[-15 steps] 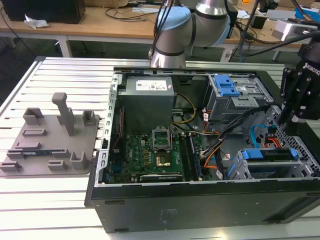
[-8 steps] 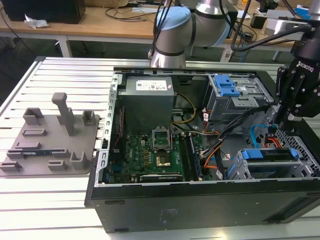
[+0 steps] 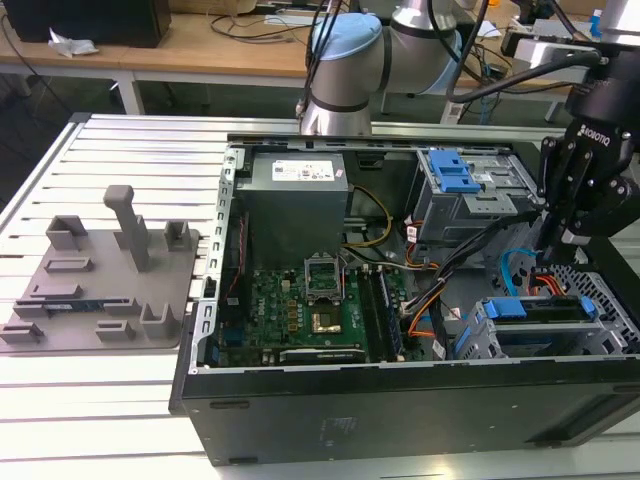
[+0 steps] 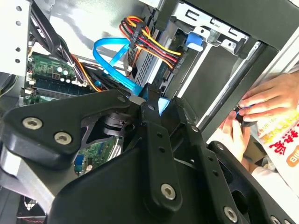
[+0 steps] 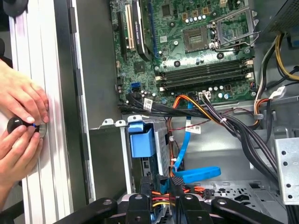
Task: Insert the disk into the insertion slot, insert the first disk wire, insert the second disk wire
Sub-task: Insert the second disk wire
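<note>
On the exterior view's left, a grey fixture plate (image 3: pixel 100 275) with upright holders is seen lying on the slatted bench (image 3: pixel 60 420). The open computer case (image 3: pixel 400 400) is set to its right, with the motherboard (image 3: pixel 310 310) on its floor and the power supply (image 3: pixel 298 195) behind. Farther right, a grey bay with a blue latch (image 3: pixel 452 172) is mounted at the back. At the exterior view's right, the tool (image 3: pixel 560 240) is held down inside the case, just above the insertion slot (image 3: pixel 560 325).

The disk (image 3: pixel 520 308) appears to be seated already in that cage; its blue caddy end (image 5: pixel 141 142) is also visible in the first wrist view. The first step is therefore judged done. A bundle of red, yellow and black wires (image 4: pixel 152 44) is seen running to the drive's rear, and a blue flat cable (image 4: pixel 112 60) loops nearby. Whether either connector is fully pressed home cannot be told.

The tool's fingers (image 4: pixel 156 135) are seen drawn close together around something at the cable end in the second wrist view, but the grasped part is hidden by the tool's body, so its grip cannot be told. A person's hands (image 5: pixel 18 126) are seen resting at the bench edge outside the case.
</note>
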You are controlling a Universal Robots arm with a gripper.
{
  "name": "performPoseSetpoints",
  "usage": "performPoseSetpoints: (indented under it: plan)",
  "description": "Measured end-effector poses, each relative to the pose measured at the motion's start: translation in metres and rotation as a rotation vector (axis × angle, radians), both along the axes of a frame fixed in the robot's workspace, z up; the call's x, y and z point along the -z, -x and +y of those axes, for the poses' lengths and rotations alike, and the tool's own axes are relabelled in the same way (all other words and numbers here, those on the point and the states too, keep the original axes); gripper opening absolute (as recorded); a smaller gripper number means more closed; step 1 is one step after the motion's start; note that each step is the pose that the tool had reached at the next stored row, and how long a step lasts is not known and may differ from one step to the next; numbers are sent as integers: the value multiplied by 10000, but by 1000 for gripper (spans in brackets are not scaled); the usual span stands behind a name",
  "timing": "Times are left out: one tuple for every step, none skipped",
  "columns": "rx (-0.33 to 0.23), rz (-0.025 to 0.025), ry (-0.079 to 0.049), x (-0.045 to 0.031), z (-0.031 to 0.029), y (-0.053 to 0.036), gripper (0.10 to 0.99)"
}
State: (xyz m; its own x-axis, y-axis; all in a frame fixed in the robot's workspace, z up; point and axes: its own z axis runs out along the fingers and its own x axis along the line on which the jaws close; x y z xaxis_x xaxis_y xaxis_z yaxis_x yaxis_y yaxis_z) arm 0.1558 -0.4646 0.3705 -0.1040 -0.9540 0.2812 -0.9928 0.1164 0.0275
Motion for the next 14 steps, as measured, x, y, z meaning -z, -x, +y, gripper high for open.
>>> performPoseSetpoints:
  plan:
    - [-1, 0, 0, 8, 1, 0, 306]
    - [-1, 0, 2, 13, 1, 1, 306]
    - [-2, 0, 7, 18, 2, 1, 306]
    - [-6, 0, 26, 22, 2, 1, 306]
    - [-12, 0, 46, 24, 3, 1, 306]
    - [-18, 0, 65, 28, 4, 1, 306]
    - [-24, 0, 86, 31, 5, 1, 306]
    - [-32, 0, 110, 36, 7, 1, 306]
    - [-39, 0, 131, 40, 9, 1, 306]
    - [-46, 0, 156, 46, 12, 1, 306]
    - [-54, 0, 195, 51, 17, 1, 306]
    - [-58, 0, 221, 54, 21, 1, 306]
    - [-61, 0, 248, 57, 25, 1, 306]
    - [-64, 0, 269, 60, 29, 1, 306]
